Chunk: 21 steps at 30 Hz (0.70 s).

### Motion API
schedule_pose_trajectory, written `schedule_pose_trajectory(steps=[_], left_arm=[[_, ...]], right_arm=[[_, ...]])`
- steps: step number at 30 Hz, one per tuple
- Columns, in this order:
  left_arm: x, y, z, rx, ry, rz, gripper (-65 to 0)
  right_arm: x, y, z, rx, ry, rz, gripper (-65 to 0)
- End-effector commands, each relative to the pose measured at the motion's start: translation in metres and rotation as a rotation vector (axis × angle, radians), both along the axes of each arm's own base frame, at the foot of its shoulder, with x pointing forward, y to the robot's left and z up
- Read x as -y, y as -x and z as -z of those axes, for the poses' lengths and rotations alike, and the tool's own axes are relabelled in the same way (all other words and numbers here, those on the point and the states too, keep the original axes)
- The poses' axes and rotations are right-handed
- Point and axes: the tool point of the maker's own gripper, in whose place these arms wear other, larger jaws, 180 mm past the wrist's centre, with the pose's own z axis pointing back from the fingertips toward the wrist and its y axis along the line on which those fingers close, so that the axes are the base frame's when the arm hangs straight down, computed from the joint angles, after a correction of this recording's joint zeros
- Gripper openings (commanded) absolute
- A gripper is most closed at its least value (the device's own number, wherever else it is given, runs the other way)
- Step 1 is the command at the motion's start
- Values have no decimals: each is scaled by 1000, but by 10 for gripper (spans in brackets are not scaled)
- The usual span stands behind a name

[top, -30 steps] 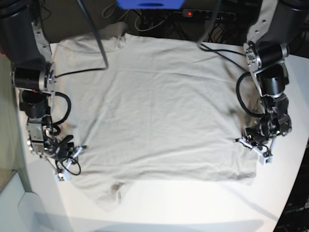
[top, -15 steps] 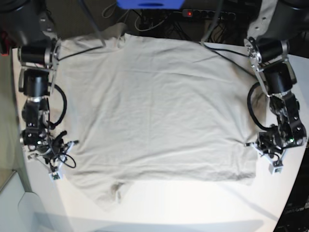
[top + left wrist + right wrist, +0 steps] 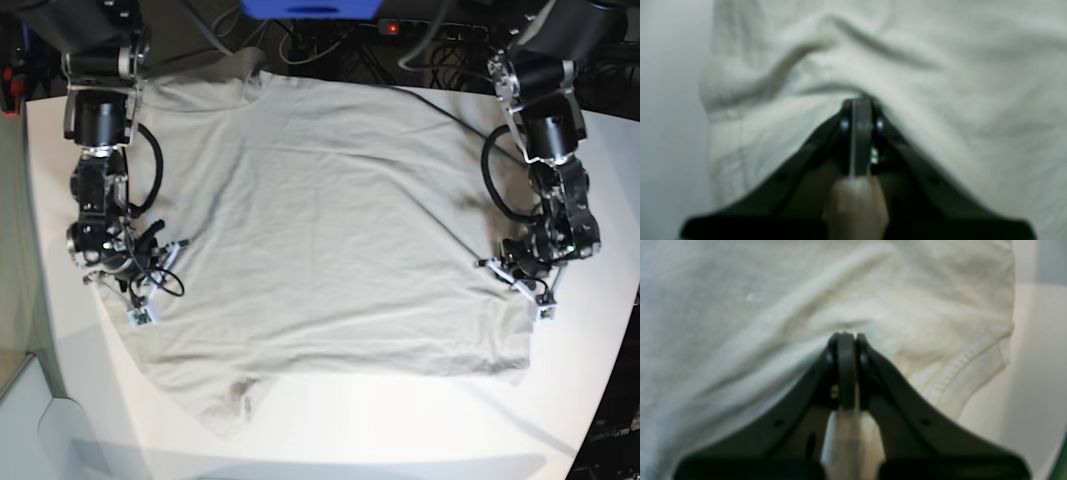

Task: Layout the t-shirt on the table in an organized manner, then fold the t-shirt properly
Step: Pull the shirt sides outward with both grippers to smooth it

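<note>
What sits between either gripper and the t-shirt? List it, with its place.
Nothing visible. The left gripper and the right gripper are both shut, their tips right against the t-shirt at its opposite side edges on the table, with no other object between.

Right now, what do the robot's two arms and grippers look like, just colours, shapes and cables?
Both arms are black and silver, with cylindrical joints and looping black cables. The left gripper and right gripper each have slim dark fingers rising from wide black, curved bases. In the base view, small white parts sit beside each gripper.
</note>
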Motion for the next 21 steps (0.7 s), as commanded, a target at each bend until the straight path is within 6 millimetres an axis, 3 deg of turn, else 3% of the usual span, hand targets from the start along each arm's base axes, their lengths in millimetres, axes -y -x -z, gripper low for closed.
schedule_pose_trajectory(steps=[1,6,10,17,21], left_arm=[[-6,4,5,-27,-18,-2,-628],[-16,-2,12,7,-4,-35,-628],[-24,-18,3,54,0,-56,-628],[-33,-58,-32,130,12,-74,-628],[-36,-77,-67,176,-1,-61,-628]], right_arm=[[5,-12,-8,22,4,10,-637],[4,-29,10,-6,-69,30,-636],[7,-50,8,20,-122,52,-636],[4,-90,-23,116,-183,62,-635],[7,-106,-50,187,-167,54,-639]])
